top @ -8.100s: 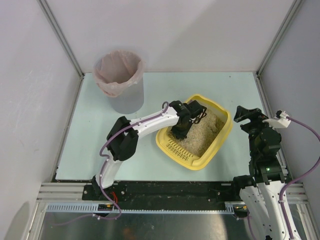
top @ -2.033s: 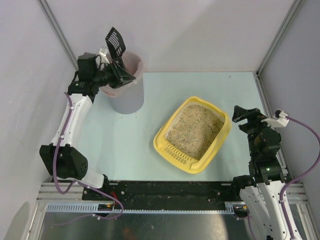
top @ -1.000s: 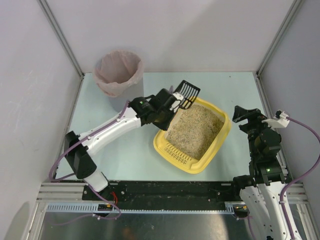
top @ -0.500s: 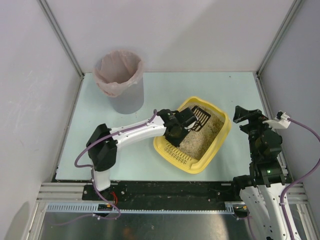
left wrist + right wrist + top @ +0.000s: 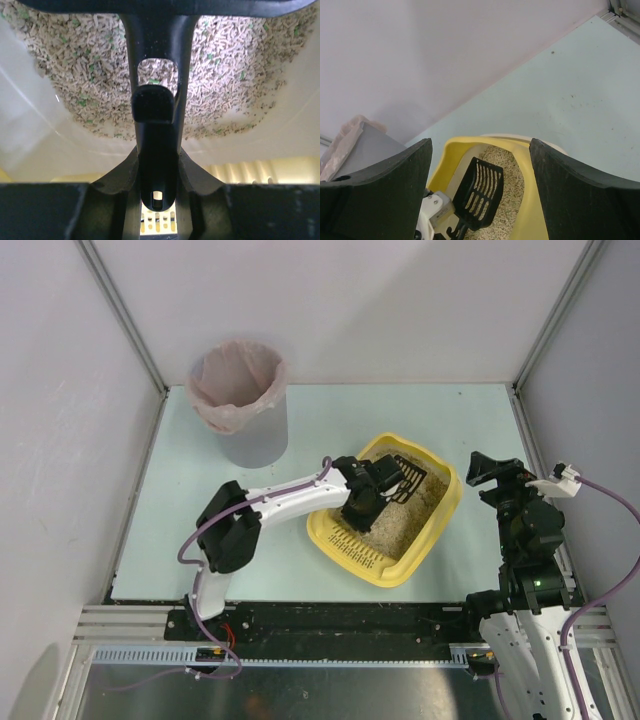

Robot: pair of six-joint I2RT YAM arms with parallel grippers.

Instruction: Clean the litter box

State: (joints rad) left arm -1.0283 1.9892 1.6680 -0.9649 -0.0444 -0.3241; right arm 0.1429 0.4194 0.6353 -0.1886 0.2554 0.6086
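Litter box (image 5: 420, 552), scoop (image 5: 405, 472), bin (image 5: 250, 440): you have one each on the pale table (image 5: 460, 420) between white walls (image 5: 350, 300); left gripper (image 5: 366, 490) clamps scoop, right gripper (image 5: 487, 468) gapes.

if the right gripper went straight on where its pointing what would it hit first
Probably the white wall, passing above the litter box; depth is hard to judge.
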